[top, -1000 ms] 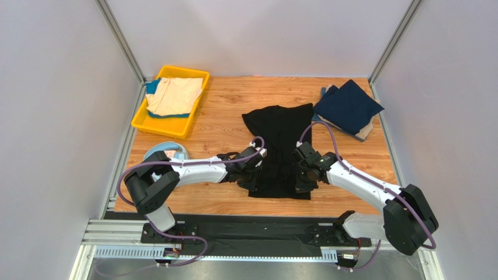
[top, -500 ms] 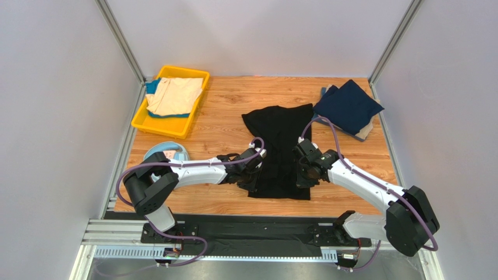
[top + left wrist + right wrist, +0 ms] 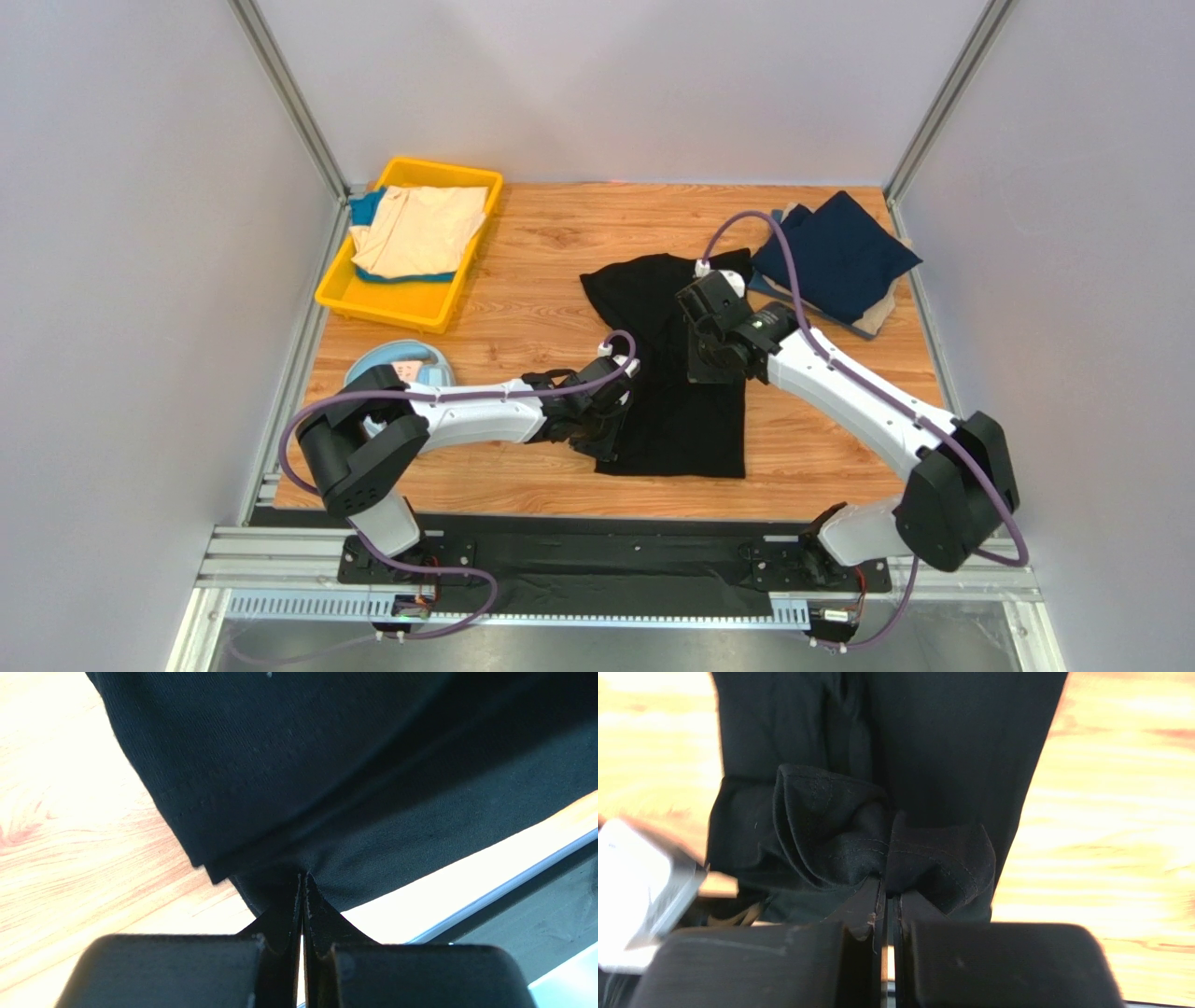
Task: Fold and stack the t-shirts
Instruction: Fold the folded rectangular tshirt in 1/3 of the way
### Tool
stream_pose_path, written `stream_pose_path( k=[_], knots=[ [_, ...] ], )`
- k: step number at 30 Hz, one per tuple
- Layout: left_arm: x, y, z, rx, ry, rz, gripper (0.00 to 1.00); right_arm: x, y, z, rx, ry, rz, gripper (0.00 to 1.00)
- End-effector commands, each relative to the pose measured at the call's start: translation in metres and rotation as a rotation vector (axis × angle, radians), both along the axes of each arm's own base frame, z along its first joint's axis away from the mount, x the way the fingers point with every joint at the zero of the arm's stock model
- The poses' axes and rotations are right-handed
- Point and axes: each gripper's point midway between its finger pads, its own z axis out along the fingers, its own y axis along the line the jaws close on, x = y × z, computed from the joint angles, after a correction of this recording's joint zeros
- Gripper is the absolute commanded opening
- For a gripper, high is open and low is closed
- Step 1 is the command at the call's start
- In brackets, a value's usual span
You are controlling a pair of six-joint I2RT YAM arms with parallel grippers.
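Black t-shirt [image 3: 687,427] lies right of the yellow tray [image 3: 333,294] and nearer the arm bases, its tray-side hem corner pinched in the clenched left gripper [image 3: 302,878], a bunched fold on the side away from the tray held in the clenched right gripper [image 3: 884,882].
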Motion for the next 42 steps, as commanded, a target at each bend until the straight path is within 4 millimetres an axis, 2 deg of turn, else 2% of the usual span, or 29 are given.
stream_pose_path(
  k=[1, 2, 8, 11, 14, 17, 19, 20, 22, 29, 34, 35, 36, 38, 39, 40, 41, 42],
  knots=[
    [-0.054, 0.087, -0.054, 0.361, 0.185, -0.027, 0.00, 0.035, 0.002, 0.009, -0.077, -0.085, -0.028, 0.00],
    [-0.051, 0.089, -0.054, 0.374, 0.165, -0.018, 0.00, 0.040, 0.002, 0.008, -0.090, -0.085, -0.037, 0.01],
    [-0.051, 0.094, -0.055, 0.386, 0.159, -0.007, 0.00, 0.048, -0.014, -0.038, -0.245, 0.029, -0.102, 0.02],
    [-0.051, 0.095, -0.054, 0.388, 0.155, -0.005, 0.00, 0.052, -0.026, -0.049, -0.300, 0.044, -0.148, 0.02],
    [-0.051, 0.096, -0.054, 0.392, 0.154, -0.006, 0.00, 0.059, -0.038, -0.051, -0.320, 0.038, -0.209, 0.02],
    [-0.051, 0.096, -0.054, 0.390, 0.154, -0.008, 0.00, 0.065, -0.042, -0.048, -0.304, 0.035, -0.226, 0.04],
    [-0.051, 0.096, -0.054, 0.390, 0.152, -0.007, 0.00, 0.070, -0.041, -0.043, -0.298, 0.021, -0.223, 0.11],
    [-0.051, 0.096, -0.054, 0.391, 0.152, -0.008, 0.00, 0.073, -0.042, -0.040, -0.297, 0.013, -0.224, 0.18],
    [-0.051, 0.095, -0.055, 0.392, 0.154, -0.011, 0.00, 0.079, -0.041, -0.034, -0.289, -0.009, -0.220, 0.21],
    [-0.050, 0.093, -0.055, 0.391, 0.152, -0.014, 0.00, 0.101, -0.037, -0.022, -0.276, -0.043, -0.210, 0.21],
    [-0.048, 0.096, -0.051, 0.392, 0.137, -0.006, 0.00, 0.093, -0.034, -0.005, -0.218, -0.064, -0.193, 0.21],
    [-0.047, 0.093, -0.048, 0.384, 0.129, -0.012, 0.00, 0.090, -0.033, 0.006, -0.193, -0.087, -0.189, 0.21],
    [-0.046, 0.092, -0.045, 0.383, 0.126, -0.014, 0.00, 0.082, -0.032, 0.005, -0.173, -0.073, -0.171, 0.21],
    [-0.035, 0.081, -0.030, 0.350, 0.084, -0.015, 0.00, 0.070, -0.031, 0.017, -0.123, -0.094, -0.146, 0.21],
    [-0.032, 0.080, -0.021, 0.347, 0.065, -0.022, 0.00, 0.058, -0.029, 0.009, -0.094, -0.059, -0.120, 0.21],
    [-0.026, 0.077, -0.015, 0.342, 0.040, -0.024, 0.00, 0.049, -0.028, 0.014, -0.063, -0.064, -0.109, 0.21],
    [-0.017, 0.065, -0.003, 0.314, 0.011, -0.025, 0.00, 0.042, -0.028, 0.012, -0.046, -0.053, -0.106, 0.20],
    [-0.013, 0.064, 0.003, 0.320, -0.003, -0.041, 0.01, 0.034, -0.026, 0.010, -0.026, -0.039, -0.100, 0.20]
  ],
)
